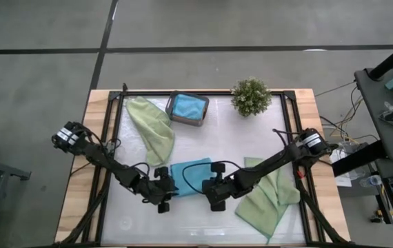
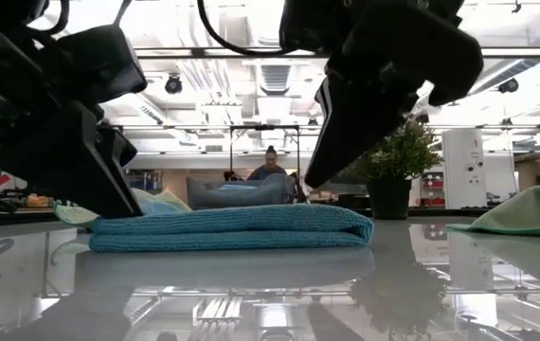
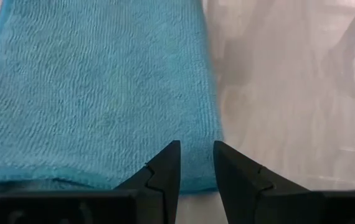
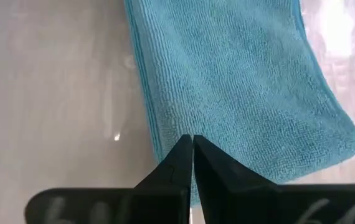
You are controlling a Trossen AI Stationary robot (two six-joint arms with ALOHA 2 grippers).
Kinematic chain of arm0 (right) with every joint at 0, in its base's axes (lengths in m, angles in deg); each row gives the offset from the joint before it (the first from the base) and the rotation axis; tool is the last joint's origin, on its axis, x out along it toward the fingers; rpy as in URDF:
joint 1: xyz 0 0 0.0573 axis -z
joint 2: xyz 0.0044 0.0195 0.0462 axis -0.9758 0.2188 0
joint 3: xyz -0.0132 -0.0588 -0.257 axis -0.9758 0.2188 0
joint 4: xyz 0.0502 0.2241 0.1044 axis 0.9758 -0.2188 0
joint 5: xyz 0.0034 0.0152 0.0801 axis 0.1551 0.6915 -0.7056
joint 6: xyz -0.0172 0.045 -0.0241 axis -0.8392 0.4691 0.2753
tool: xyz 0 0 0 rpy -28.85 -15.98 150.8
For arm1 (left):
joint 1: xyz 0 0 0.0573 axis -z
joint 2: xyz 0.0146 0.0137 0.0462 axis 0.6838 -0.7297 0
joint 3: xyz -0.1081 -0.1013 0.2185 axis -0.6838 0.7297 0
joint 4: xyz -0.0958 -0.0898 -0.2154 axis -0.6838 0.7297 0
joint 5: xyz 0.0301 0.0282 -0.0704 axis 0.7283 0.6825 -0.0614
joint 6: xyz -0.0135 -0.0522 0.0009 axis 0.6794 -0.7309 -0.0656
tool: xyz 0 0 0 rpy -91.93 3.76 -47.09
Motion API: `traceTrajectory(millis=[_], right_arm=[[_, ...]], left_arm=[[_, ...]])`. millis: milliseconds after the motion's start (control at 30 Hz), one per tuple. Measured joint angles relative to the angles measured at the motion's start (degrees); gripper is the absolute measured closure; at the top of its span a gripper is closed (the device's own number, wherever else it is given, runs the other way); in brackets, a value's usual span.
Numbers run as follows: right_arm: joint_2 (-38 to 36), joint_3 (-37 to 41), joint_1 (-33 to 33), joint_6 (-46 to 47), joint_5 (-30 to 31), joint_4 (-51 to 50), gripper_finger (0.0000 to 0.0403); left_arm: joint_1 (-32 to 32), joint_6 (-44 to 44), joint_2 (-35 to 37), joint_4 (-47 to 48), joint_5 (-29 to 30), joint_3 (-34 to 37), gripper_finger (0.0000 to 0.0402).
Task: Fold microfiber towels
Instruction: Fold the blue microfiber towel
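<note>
Teal towel (image 1: 191, 176): folded flat at the counter's (image 1: 203, 141) near middle, set between your two claws so each can work one end.
Left claw (image 3: 196, 163): fingers slightly parted, nothing held, at the towel's near edge.
Right claw (image 4: 192, 155): fingers closed together; cloth pinched or not, you cannot tell.
Green towels (image 1: 269, 196): pushed aside, waiting unfolded.

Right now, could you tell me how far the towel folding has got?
Done: a teal-blue microfiber towel lies in the dark grey tray. In hand: both tools at the folded teal-blue towel. Left: two sage green towels, and, lie crumpled.
</note>
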Motion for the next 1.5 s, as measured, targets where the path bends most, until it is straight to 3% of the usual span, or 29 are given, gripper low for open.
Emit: traceTrajectory(millis=[267,733,1200,1333,1500], right_arm=[[1.48,1.73,0.11,1.79,-0.05,0.48,0.0394],[1.50,5.62,0.13,5.03,-2.97,2.85,0.0394],[-1.16,4.97,0.11,2.36,-3.26,1.97,0.0394],[-3.23,4.88,0.13,1.44,-2.46,1.97,0.0394],[-4.82,4.88,0.66,-2.21,4.36,1.95,0.0394]], left_arm=[[-0.06,-0.41,-3.79,-4.36,-2.23,0.10,0.0321],[-0.31,-1.37,-2.54,-3.11,-3.42,0.45,0.0321],[-0.32,2.58,5.53,6.11,-3.21,0.16,0.0321],[-0.59,6.11,7.40,5.79,-1.23,0.18,0.0321],[-1.96,11.75,7.90,5.80,4.90,0.21,0.0321]])
